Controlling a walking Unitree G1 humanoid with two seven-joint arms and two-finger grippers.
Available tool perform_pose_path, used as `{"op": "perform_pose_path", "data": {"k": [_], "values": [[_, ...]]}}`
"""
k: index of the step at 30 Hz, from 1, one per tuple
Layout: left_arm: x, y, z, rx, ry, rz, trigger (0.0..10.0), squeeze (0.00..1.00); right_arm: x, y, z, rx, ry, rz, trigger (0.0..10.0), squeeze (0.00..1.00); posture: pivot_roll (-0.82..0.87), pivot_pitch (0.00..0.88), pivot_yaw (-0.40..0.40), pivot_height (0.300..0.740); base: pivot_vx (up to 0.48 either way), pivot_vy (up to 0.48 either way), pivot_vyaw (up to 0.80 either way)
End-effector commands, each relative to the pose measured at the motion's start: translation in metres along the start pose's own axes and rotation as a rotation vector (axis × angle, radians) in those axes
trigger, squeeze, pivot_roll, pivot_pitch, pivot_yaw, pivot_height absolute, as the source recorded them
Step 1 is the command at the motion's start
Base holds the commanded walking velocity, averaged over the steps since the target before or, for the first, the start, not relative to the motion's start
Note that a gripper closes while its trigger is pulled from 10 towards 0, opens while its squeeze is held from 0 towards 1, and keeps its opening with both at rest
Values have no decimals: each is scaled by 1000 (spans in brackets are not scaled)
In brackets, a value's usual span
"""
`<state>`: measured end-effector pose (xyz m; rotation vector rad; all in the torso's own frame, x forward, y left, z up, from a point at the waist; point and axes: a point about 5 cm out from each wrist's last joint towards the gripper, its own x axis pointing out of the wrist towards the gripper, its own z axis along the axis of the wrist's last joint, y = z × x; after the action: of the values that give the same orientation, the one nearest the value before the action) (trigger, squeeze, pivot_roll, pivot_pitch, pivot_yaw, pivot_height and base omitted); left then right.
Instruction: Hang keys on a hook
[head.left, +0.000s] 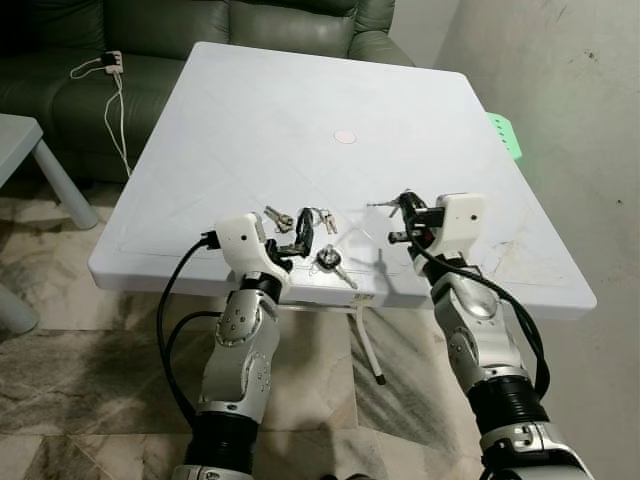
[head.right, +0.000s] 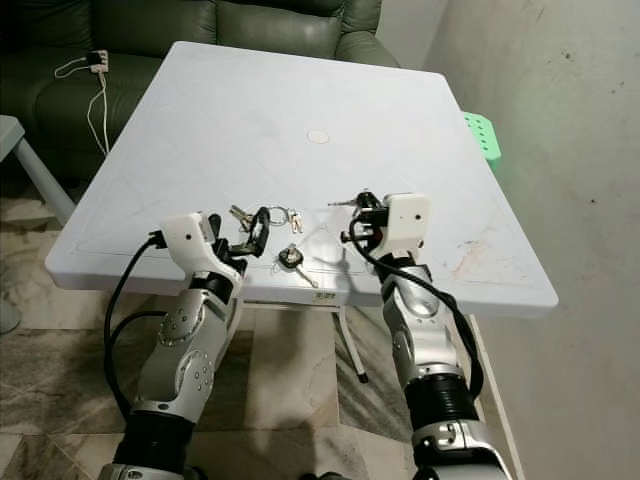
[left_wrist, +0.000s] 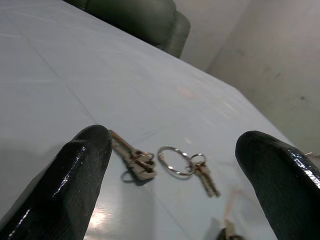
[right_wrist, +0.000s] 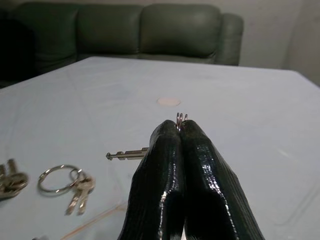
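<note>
Keys (head.left: 300, 219) on table (head.left: 250, 110) near its front edge, sofa (head.left: 200, 30) behind the table

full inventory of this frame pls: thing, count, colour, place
table: 1, white, in front of the robot
key bunches on the table: silver, near front edge; ring with keys, a bunch beside it, one with a black head
held key ring: 1, silver, key sticking out sideways
round spot: 1, pinkish, table centre
sofa: 1, dark green, behind table
power strip: 1, white, cabled, on sofa
green object: 1, beyond table's right edge
left gripper: open, over the keys
right gripper: shut on held key ring
</note>
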<state>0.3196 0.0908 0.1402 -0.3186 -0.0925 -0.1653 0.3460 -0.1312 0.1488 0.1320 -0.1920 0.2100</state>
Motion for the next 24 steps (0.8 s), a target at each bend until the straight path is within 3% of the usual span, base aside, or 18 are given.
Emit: {"op": "perform_pose_path", "data": {"k": [1, 13, 24], "values": [[2, 6, 2, 23, 2, 20, 10000, 0, -7, -14, 6, -39, -42, -53, 10000, 0, 25, 84, -118, 740, 0, 0, 0], [-2, 40, 17, 80, -25, 92, 10000, 0, -27, -29, 7, -119, -91, -89, 10000, 0, 19, 38, -51, 740, 0, 0, 0], [-22, 50, 15, 119, -33, 101, 10000, 0, -51, -30, -3, -125, -42, -83, 10000, 0, 18, 12, -41, 740, 0, 0, 0]]}}
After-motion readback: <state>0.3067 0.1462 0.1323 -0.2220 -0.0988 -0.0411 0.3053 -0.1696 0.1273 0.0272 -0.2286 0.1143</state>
